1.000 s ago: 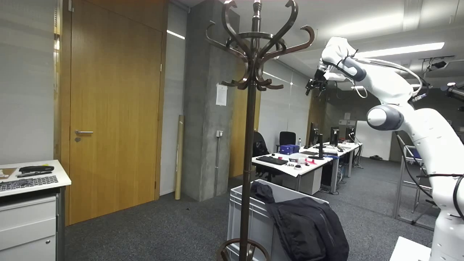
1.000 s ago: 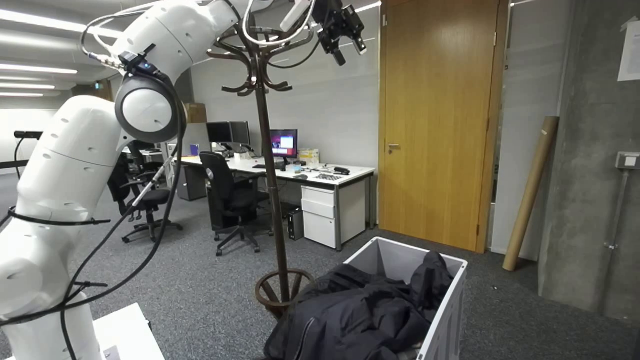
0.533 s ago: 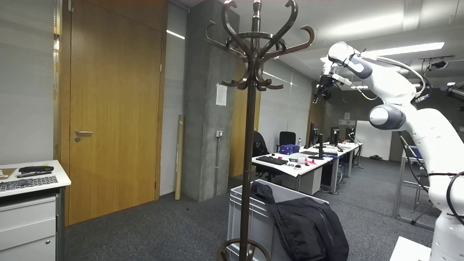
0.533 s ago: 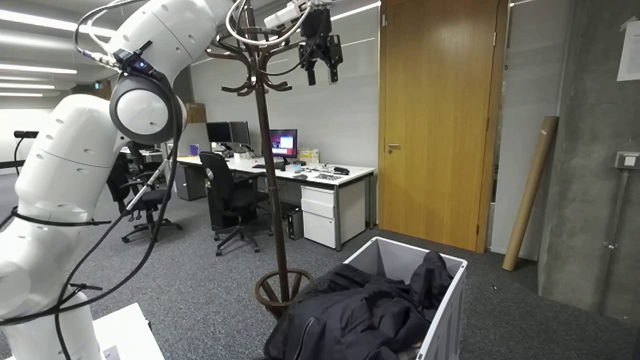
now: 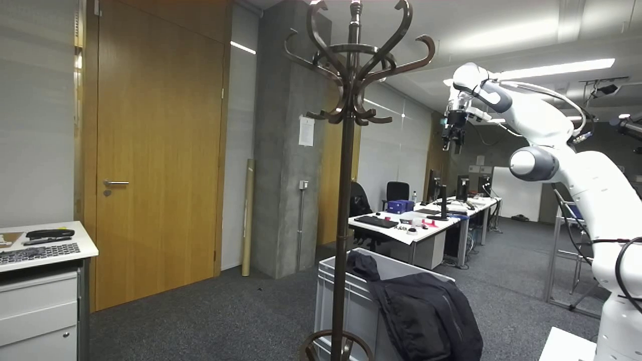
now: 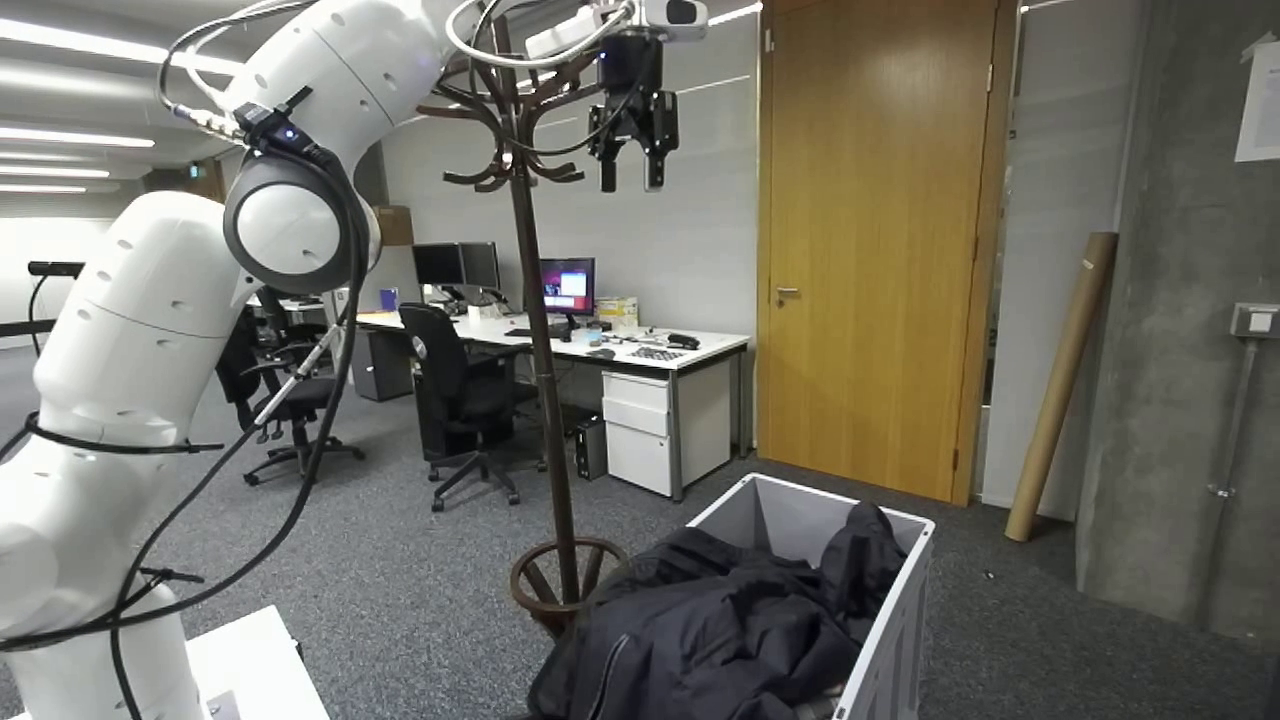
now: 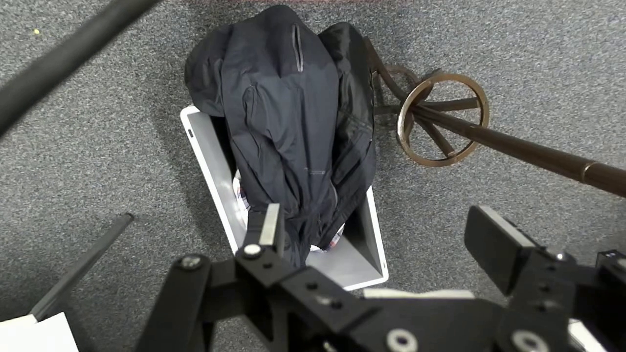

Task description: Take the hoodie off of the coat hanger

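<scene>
The black hoodie [image 6: 740, 620] lies crumpled in a grey bin, part of it hanging over one end, as both exterior views and the wrist view show. Beside the bin rises the dark brown coat hanger [image 5: 346, 170], its curled hooks bare of any garment. High above the bin, my gripper [image 6: 631, 182] points straight down, well apart from the hoodie. From the wrist view, the gripper [image 7: 377, 220] stands open, its fingers [image 7: 499, 244] wide apart with only floor, bin and part of the hoodie showing between them. The hoodie [image 7: 288, 117] is seen far below, one finger overlapping its lower end.
Under the hoodie, the grey bin [image 7: 205, 161] also holds a checked cloth [image 7: 337, 237]. The coat hanger's ring base is close to the bin. Desks [image 6: 710, 345], an office chair [image 6: 450, 370] and a wooden door [image 6: 870, 250] stand farther back.
My gripper has swung from a slanted pose to pointing straight down, and sits somewhat lower. It stays open. The hoodie, bin and coat hanger have not moved.
</scene>
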